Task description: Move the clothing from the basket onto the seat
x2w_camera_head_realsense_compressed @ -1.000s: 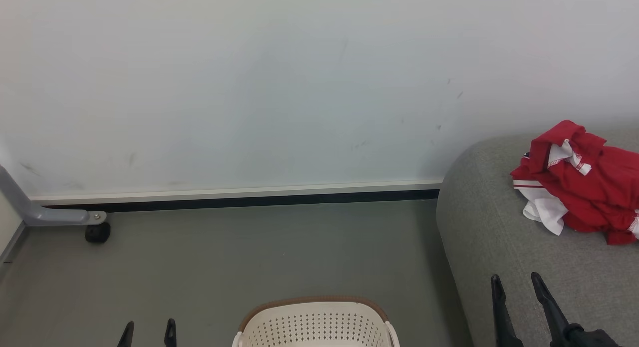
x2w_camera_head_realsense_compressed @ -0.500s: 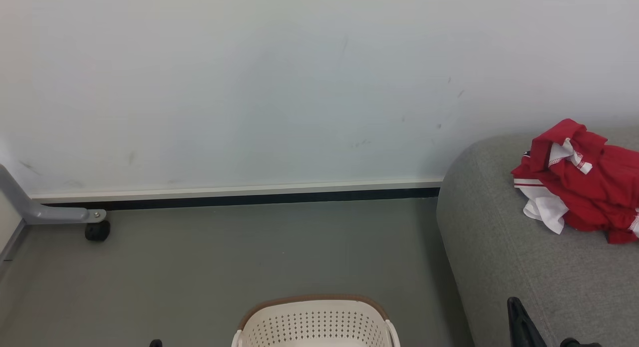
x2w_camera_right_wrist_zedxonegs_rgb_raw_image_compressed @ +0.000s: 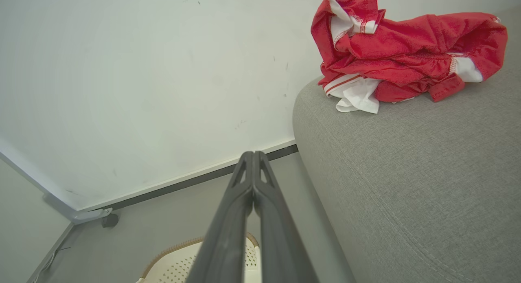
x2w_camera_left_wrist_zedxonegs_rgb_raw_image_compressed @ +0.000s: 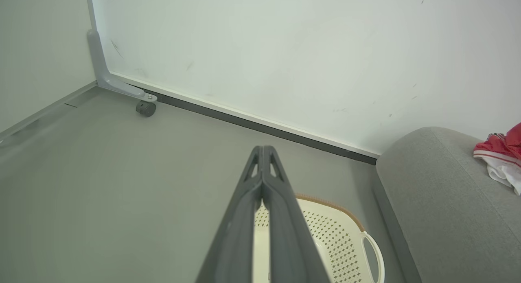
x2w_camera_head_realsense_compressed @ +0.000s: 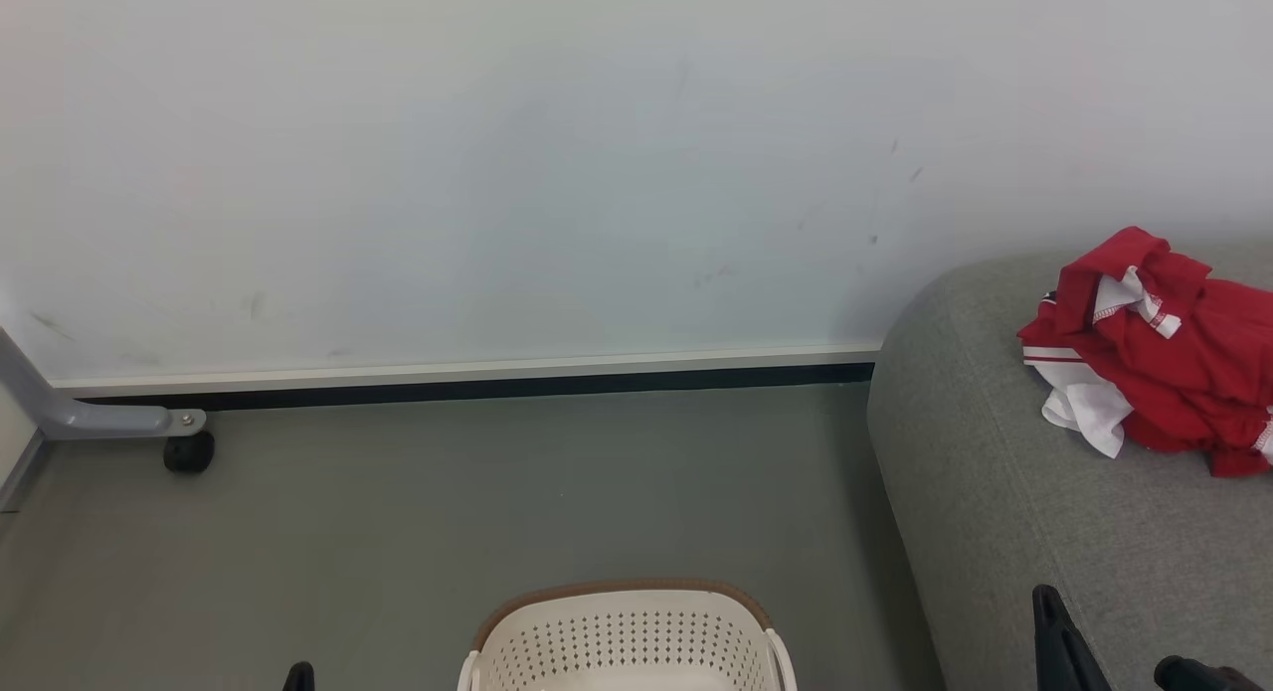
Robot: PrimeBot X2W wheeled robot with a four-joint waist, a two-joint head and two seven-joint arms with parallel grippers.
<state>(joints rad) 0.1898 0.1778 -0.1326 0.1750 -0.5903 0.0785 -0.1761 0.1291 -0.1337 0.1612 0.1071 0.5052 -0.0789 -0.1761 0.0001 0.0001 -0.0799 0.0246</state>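
The clothing lies in a crumpled red pile with white trim on top of the grey seat, at its left end near the wall. The cream basket with its brown rim stands on the floor left of the seat; the part of its inside that shows is bare plastic. My left gripper is shut on nothing, off to the left of the basket. My right gripper is also shut and empty, in front of the seat, well short of the clothing.
A pale wall with a dark baseboard runs behind the grey floor. A grey frame leg on a black caster stands at the far left by the wall. The seat's rounded end rises right beside the basket.
Both grippers have dropped toward the head view's bottom edge, leaving little more than tips. A second ago their fingers stood apart. The head camera has shifted slightly.
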